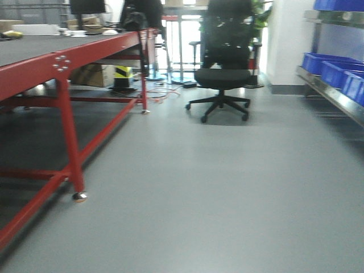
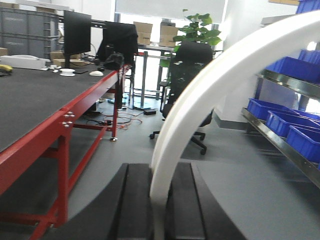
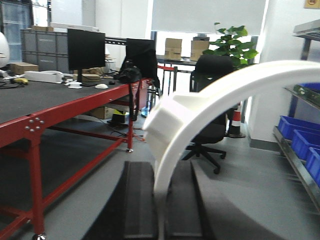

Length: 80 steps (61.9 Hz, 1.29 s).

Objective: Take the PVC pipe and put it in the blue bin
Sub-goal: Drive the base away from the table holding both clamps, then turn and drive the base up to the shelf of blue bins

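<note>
Left tool (image 2: 160,175) and right tool (image 3: 161,172) each clamp a curved PVC pipe (image 2: 210,80), its far end cut off.

No legible text or labels

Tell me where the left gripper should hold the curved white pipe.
The lower end of the PVC pipe, where it sits between the left gripper fingers. Come from below, pads on its sides; above that the arc bends up and away.

In the front view, the table (image 1: 34,48) runs along at ten o'clock, the chair (image 1: 223,62) stands at twelve, and the shelf (image 1: 330,95) holding bins (image 1: 335,71) at two.
</note>
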Each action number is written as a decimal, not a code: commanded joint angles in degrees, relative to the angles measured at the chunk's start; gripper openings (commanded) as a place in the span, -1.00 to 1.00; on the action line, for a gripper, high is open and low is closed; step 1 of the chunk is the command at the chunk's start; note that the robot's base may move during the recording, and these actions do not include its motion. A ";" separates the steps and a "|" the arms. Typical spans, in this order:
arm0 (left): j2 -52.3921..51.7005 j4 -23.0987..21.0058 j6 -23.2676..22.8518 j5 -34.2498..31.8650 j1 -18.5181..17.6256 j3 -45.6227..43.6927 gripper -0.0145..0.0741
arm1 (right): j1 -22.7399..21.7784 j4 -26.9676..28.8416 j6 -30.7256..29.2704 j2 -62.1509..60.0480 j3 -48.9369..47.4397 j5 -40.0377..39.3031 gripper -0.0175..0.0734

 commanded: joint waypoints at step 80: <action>-0.32 0.05 -0.50 -1.12 -0.08 -0.13 -0.92 | 0.13 -0.43 -0.22 -0.06 0.20 -1.41 -0.96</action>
